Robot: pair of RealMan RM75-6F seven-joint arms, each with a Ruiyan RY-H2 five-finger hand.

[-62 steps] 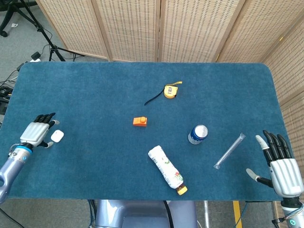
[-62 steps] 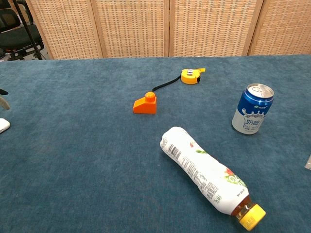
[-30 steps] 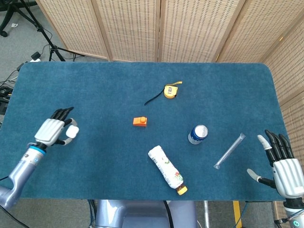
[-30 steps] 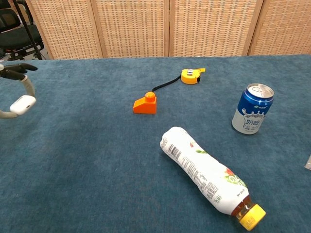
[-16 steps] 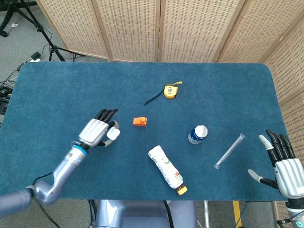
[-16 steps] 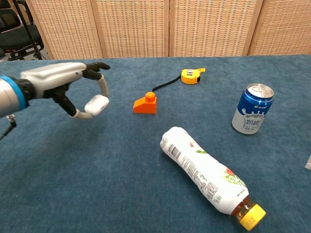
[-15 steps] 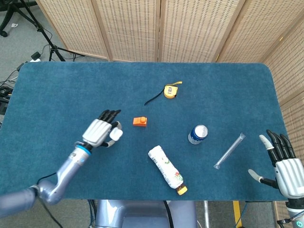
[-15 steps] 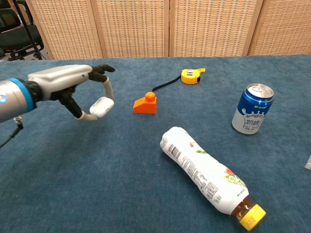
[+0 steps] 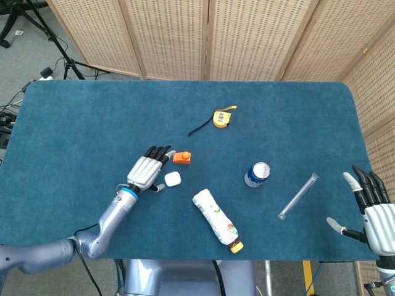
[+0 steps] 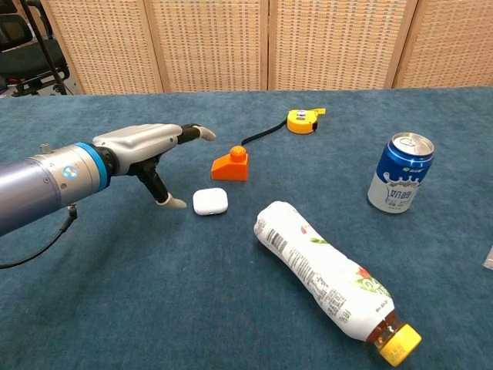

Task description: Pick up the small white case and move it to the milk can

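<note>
One small white case [image 10: 209, 201] lies on the blue table [image 9: 92, 117] at frame centre-left, just beside the left hand [image 10: 150, 146], fingers spread, empty. Right hand [image 9: 375, 213] likewise spread, lower right. Milk can [image 10: 400, 173] bears Chinese characters.

Looks like a lab or studio setup: a table [image 9: 296, 105] covered in blue carpet-like fabric, woven folding screens [image 9: 247, 37] behind its far edge, plus a tripod [image 9: 37, 31] and cables [image 9: 12, 117] on the grey floor off the far-left corner.
</note>
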